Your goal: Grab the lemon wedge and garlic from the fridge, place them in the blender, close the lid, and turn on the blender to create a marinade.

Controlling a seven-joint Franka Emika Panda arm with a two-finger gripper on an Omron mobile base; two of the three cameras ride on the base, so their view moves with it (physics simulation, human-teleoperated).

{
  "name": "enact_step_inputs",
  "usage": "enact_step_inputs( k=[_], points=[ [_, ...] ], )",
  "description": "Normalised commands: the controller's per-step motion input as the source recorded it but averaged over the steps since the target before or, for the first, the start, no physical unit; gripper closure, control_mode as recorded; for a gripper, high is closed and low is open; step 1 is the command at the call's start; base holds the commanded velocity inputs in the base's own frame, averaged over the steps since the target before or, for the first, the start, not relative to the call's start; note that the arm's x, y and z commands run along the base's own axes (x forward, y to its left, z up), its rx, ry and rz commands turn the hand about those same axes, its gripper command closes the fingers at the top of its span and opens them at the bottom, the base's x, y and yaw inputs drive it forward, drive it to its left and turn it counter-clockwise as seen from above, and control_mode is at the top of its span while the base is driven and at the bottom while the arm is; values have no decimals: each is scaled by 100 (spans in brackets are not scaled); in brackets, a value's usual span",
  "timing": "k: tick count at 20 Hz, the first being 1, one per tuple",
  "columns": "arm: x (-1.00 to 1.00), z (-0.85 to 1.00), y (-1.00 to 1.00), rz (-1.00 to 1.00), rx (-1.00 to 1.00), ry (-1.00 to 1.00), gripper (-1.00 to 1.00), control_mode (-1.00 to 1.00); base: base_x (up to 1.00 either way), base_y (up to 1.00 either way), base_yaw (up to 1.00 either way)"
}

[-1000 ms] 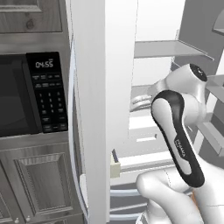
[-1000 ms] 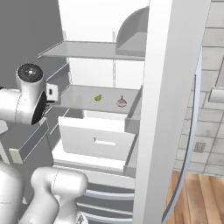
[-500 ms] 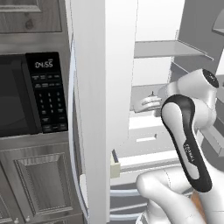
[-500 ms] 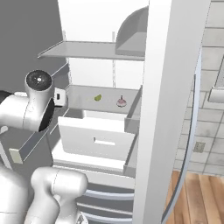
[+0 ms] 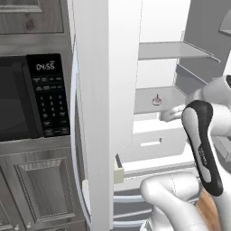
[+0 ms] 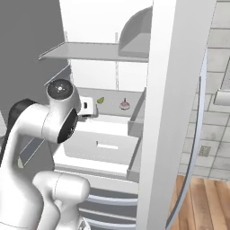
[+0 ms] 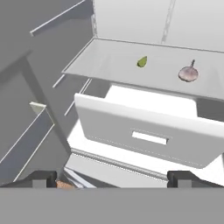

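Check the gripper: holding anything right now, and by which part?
Nothing held. The gripper is open, short of the fridge shelf; the lemon wedge and garlic lie there untouched.

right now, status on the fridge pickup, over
Fingers open, holding nothing, short of the shelf. Lemon wedge and garlic apart on the fridge shelf. White drawer juts out below them; path above it looks open.

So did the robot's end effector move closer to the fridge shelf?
Yes. In the right base view the end effector has swung right, toward the lemon wedge on the fridge shelf.
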Motion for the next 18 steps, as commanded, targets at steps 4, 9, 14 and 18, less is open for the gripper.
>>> enact_step_inputs(
  k=[4,9,14,18],
  points=[
    [6,-1,-82,-10,-22,0,-100,-100,0,0,0],
    [14,0,-83,-15,-13,5,-100,-100,0,0,0],
    [9,-3,-75,-22,-2,6,-100,-100,0,0,0],
    [2,0,-76,-25,0,3,-100,-100,0,0,0]
  ],
)
